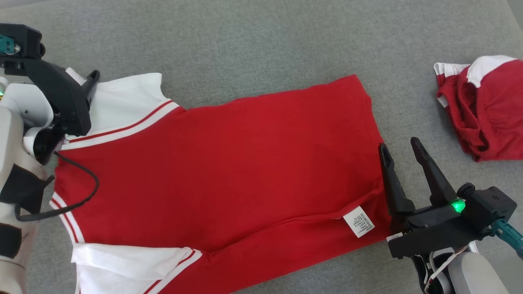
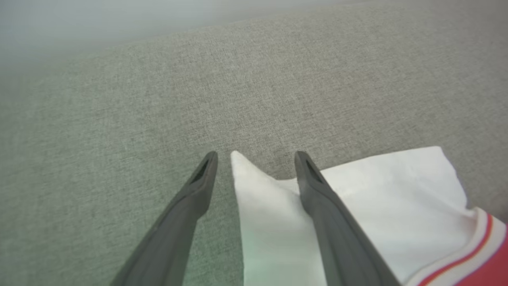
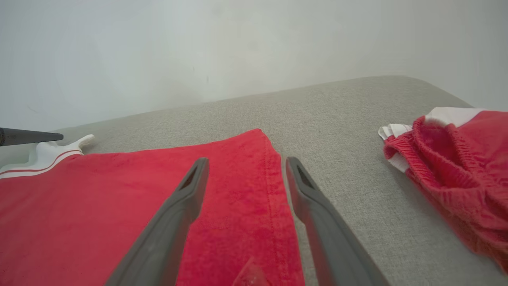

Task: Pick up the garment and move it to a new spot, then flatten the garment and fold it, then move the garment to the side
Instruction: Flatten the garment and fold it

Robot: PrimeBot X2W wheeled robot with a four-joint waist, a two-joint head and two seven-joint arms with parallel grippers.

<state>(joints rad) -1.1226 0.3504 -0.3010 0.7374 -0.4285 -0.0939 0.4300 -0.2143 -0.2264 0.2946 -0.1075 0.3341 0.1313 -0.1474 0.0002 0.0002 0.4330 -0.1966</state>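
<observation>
Your right gripper sits nearest, at the near right, its jaws spread wide and grasping nothing, straddling the right hem of the red short-sleeved shirt with white sleeves, just right of the small white care label. You have the shirt spread flat across the middle of the grey woven fabric surface, sleeves to the left and hem to the right, well apart from a crumpled red-and-white garment at the far right. Your left gripper hangs over the far-left white sleeve, jaws likewise released, the sleeve's corner lying ungripped between its fingers.
</observation>
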